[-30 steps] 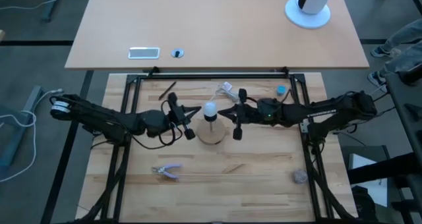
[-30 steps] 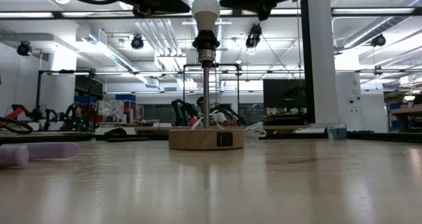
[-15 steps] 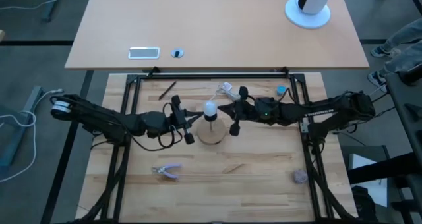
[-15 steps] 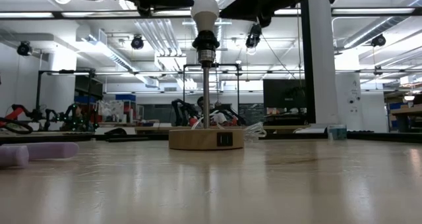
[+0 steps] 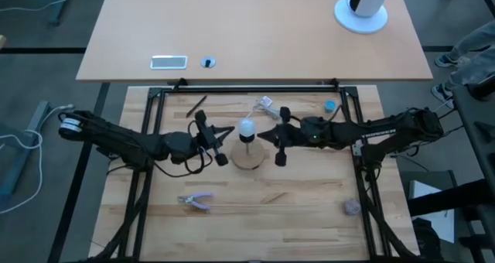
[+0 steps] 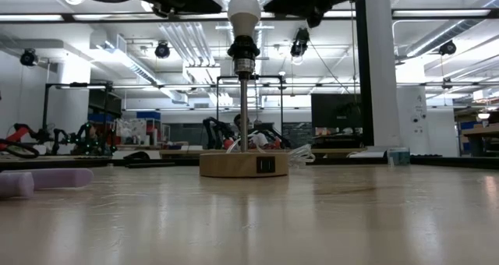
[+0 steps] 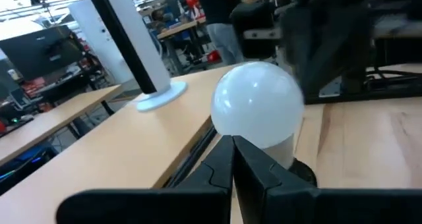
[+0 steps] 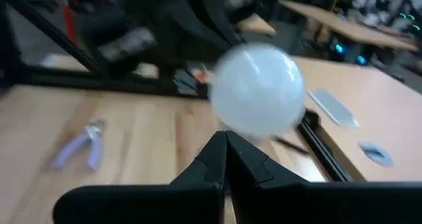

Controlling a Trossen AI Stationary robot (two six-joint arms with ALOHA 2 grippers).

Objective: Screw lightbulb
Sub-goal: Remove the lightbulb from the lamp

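Note:
The white frosted lightbulb [image 5: 246,128] stands upright in the dark socket [image 6: 244,51] of a small lamp. A metal stem joins the socket to the round wooden disc base [image 5: 247,161]. My left gripper [image 5: 231,131] is shut and level, its tip just left of the globe [image 7: 257,105]. My right gripper [image 5: 261,134] is shut too, its tip just right of the globe [image 8: 258,89]. In the low view the bulb [image 6: 244,12] shows a narrow gap to the dark arms on both sides.
Purple-handled pliers [image 5: 197,201] lie near the front left, and a greyish-purple ball [image 5: 352,207] lies at the front right. The lamp's bundled white cord, a small blue thing [image 5: 330,106] and a dark stick [image 5: 196,106] lie along the far edge. A second table [image 5: 255,31] stands beyond.

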